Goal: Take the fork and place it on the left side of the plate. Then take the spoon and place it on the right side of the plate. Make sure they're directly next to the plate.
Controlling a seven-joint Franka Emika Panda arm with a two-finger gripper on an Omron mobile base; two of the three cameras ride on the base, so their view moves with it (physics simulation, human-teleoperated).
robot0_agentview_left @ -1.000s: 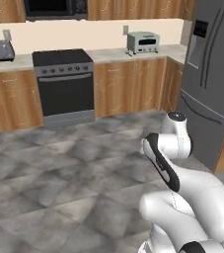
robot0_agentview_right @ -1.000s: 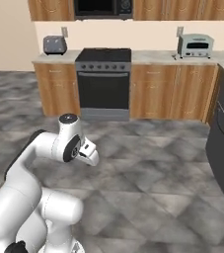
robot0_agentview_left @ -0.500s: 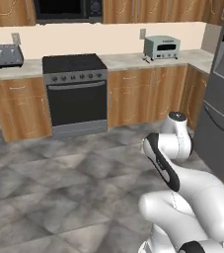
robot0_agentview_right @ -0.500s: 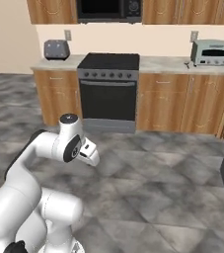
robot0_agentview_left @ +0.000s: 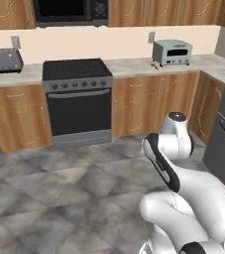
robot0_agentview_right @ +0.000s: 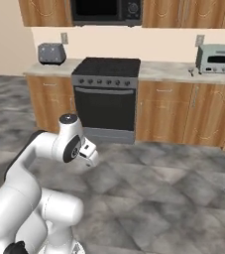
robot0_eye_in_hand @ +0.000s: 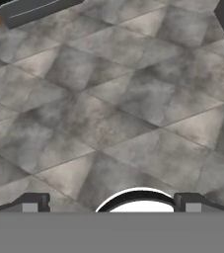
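Grey mottled stone floor tiles lie beneath the dark two-finger gripper, whose jaws stand wide apart, holding nothing. Its fingertips are cut off by the hand view's lower band. Ahead stands a black steel oven range. Fork, spoon and plate cannot be made out.

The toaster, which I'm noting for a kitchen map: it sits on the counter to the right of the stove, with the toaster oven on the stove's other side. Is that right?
Not quite. The toaster sits on the counter to the left of the stove, as both base views show. The toaster oven is indeed on the stove's other side, to its right.
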